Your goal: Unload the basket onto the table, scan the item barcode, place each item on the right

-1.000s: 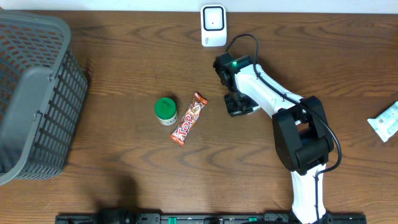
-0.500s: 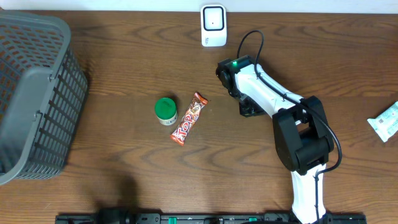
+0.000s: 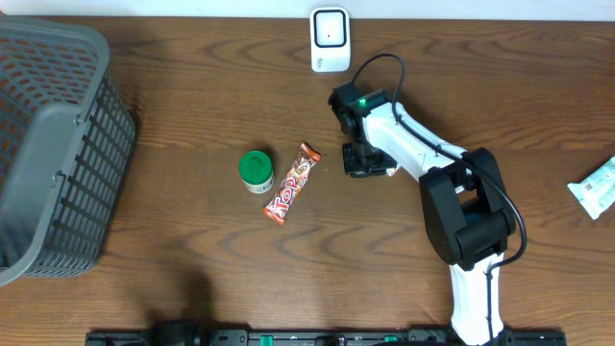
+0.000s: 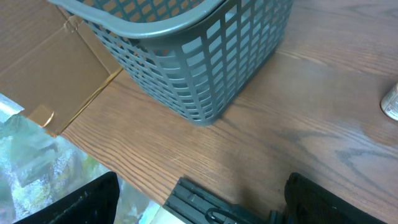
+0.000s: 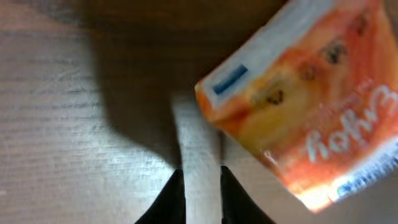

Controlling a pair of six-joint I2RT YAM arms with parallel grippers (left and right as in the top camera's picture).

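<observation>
An orange and white snack packet (image 5: pixel 311 93) fills the upper right of the right wrist view, and bare table shows between the fingers. My right gripper (image 5: pixel 202 171) is slightly open and empty, low over the table. From overhead the right gripper (image 3: pixel 363 163) hangs right of the candy bar (image 3: pixel 292 183), with a corner of the packet (image 3: pixel 388 171) showing beside it. The white scanner (image 3: pixel 329 38) stands at the table's far edge. My left gripper (image 4: pixel 199 208) is open and holds nothing, near the table's front edge.
A grey mesh basket (image 3: pixel 53 144) fills the left end of the table, also close in front of the left wrist camera as the basket (image 4: pixel 186 62). A green-lidded tub (image 3: pixel 256 170) stands left of the candy bar. A white packet (image 3: pixel 596 187) lies at the right edge.
The right wrist swung right and then back left, ending nearer the candy bar. The left gripper has stayed put.
</observation>
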